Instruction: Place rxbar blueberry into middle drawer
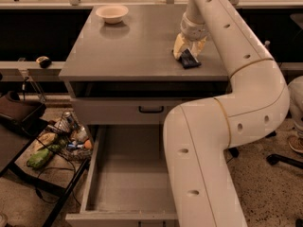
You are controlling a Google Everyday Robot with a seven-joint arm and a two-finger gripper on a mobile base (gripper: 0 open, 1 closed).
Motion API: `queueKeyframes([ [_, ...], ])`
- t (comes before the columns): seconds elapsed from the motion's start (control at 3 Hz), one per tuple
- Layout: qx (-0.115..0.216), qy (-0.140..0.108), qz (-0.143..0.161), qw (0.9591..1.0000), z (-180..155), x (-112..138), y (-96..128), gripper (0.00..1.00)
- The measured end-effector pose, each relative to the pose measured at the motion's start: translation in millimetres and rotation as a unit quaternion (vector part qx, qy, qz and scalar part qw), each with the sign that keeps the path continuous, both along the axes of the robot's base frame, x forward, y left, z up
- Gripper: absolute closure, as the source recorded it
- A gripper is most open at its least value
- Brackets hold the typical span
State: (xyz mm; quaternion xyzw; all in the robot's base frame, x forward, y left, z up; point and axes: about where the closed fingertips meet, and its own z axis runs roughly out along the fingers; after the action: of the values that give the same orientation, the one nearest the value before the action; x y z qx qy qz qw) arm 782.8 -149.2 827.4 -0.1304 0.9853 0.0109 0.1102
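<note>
The rxbar blueberry (pixel 190 60), a small dark blue bar, lies on the right part of the grey cabinet top (pixel 137 51). My gripper (pixel 189 49) comes down on it from above. Its pale fingers (pixel 179 45) stand on either side of the bar's far end and close against it, and the bar still rests on the top. The middle drawer (pixel 124 174) is pulled out wide below, with a bare grey floor. My white arm (pixel 213 141) covers its right side.
A white bowl (pixel 111 13) sits at the cabinet's back left. A closed drawer front with a black loop handle (pixel 151 110) is above the open drawer. A wire basket of clutter (pixel 61 138) stands on the floor to the left, and a chair base (pixel 284 160) to the right.
</note>
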Motion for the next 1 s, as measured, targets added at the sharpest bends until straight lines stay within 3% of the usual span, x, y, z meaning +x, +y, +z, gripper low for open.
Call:
queueKeyframes([
  [0.33,0.000,0.000,0.000,1.0000,0.0,0.0,0.0,1.00],
  [1.0,0.000,0.000,0.000,1.0000,0.0,0.0,0.0,0.59],
])
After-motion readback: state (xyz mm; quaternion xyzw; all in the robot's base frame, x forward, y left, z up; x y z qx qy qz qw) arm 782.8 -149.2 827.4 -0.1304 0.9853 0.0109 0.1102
